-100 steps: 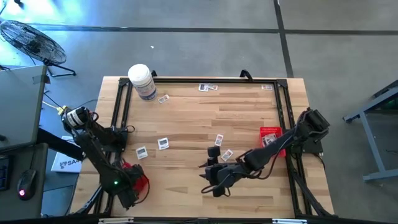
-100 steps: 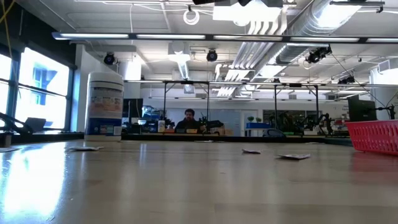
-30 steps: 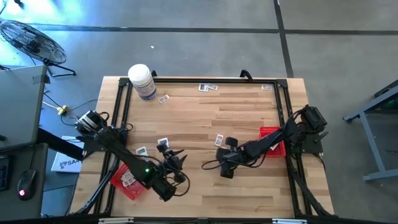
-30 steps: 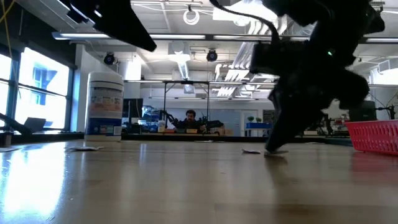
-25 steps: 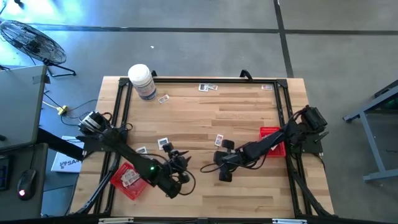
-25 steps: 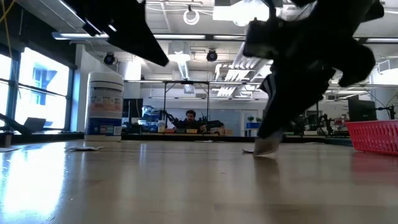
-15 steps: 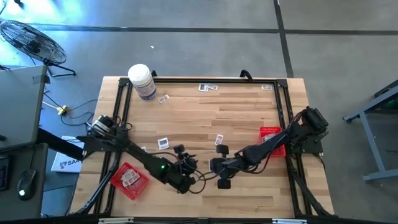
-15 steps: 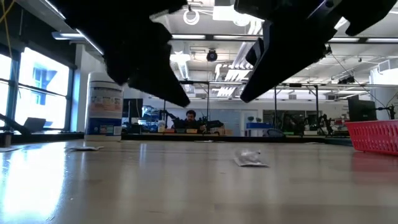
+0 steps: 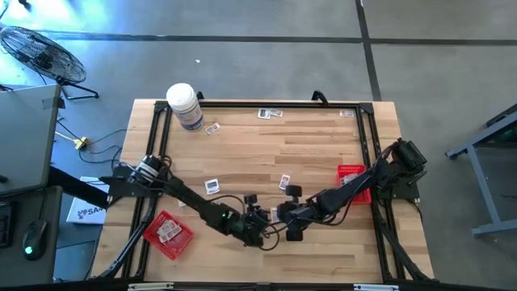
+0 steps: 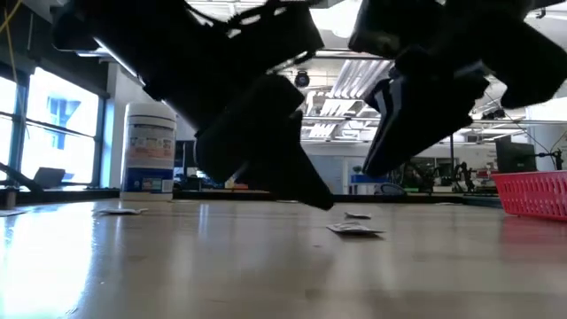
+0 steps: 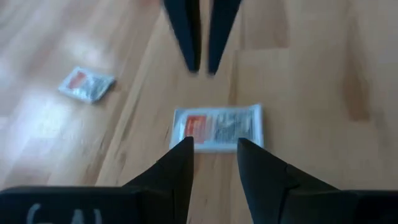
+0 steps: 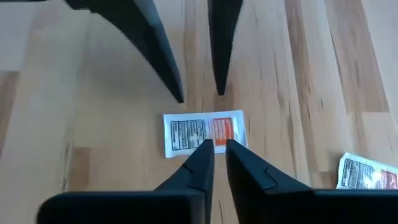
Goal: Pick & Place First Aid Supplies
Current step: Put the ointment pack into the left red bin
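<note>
1. Table [image 9: 323, 153] first: a pale wooden top with a dark frame, taken here as the landmark. Both arms meet near the middle of its front half.
2. White jar [image 9: 185, 106] stands at the table's far left corner and plays no part in the sorting.
3. Two red trays: the left red tray [image 9: 168, 233] sits at the table's front left corner with a few packets in it; the right red tray [image 9: 350, 175] lies at the table's right edge with at least one packet inside.
4. Progress, as a judgement: sorting is under way but far from done. Loose packets lie along the table's far edge [image 9: 270, 114], near the jar [image 9: 212, 128], and left of centre [image 9: 212, 186].
5. Left gripper [image 11: 212, 155] hangs low over the table's centre front with a clear gap between its fingers, straddling the near edge of a flat packet [image 11: 217, 127] and holding nothing.
6. Right gripper [image 12: 216, 152] faces it from the other side, fingers only slightly parted, tips just above the same packet, which lies flat on the wood and is not gripped.
</note>
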Controlling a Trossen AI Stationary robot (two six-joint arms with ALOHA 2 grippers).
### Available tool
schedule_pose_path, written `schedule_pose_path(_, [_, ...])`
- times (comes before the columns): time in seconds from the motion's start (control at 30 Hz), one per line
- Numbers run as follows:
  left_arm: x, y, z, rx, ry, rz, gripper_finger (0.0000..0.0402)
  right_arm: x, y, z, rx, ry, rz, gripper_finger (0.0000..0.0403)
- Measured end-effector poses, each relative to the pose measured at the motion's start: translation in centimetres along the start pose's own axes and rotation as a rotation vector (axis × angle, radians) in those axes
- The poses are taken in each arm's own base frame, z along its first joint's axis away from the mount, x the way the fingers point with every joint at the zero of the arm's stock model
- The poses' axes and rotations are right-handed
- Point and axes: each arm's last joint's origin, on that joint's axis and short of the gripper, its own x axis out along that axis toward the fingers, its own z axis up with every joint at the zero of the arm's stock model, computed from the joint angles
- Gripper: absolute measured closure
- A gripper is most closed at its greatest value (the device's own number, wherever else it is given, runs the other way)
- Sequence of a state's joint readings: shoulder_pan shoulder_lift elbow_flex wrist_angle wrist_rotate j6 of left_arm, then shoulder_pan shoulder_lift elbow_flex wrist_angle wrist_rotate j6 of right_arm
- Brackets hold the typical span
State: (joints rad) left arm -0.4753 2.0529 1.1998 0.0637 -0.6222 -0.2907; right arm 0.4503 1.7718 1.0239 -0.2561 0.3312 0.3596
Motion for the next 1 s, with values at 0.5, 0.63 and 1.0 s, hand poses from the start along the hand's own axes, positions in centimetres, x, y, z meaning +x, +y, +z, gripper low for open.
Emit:
schedule_pose_path(0.5, [0.8,0.6,-0.3,-0.023,0.04,-0.036,0.0282,2.8,-2.9,-2.3,0.164,-0.075,0.024,0.0305])
schedule_pose_path(0.63, [0.8,0.6,-0.3,-0.021,0.044,-0.04,0.0282,3.1,-3.4,-2.9,0.157,-0.085,0.056,0.0311])
schedule_pose_path(1.0, [0.8,0.5,-0.3,-0.021,0.045,-0.044,0.0282,3.7,-3.7,-4.0,0.1,-0.122,0.081,0.031])
